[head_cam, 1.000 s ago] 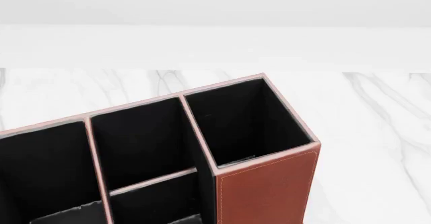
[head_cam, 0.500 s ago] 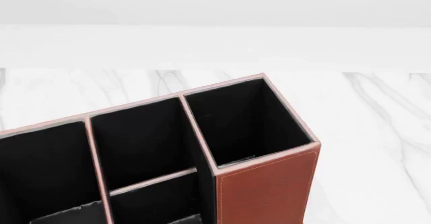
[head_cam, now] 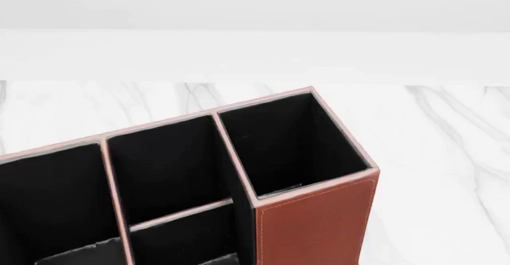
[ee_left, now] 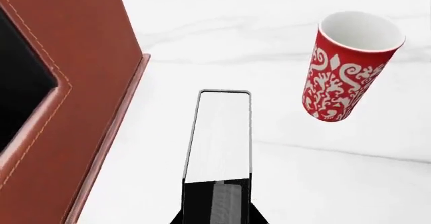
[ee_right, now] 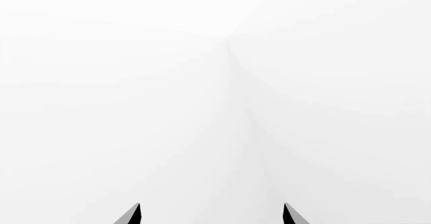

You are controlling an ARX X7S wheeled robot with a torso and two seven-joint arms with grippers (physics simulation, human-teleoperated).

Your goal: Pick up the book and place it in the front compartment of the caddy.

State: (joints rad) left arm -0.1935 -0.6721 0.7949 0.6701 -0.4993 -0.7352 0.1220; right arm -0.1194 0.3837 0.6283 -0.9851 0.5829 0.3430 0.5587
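Note:
In the left wrist view my left gripper is shut on the book. It is a thin black-covered book, its white page edge facing the camera, held above the marble top. The reddish-brown caddy's outer wall stands close beside the book. In the head view the caddy shows its black-lined cells. Its middle column is split by a low cross divider, and the front compartment is the half nearer the camera. My right gripper is open and empty, facing blank white. Neither gripper shows in the head view.
A red patterned mug stands on the white marble table on the book's other side from the caddy. The larger end cells flank the middle column. A white wall runs behind the table.

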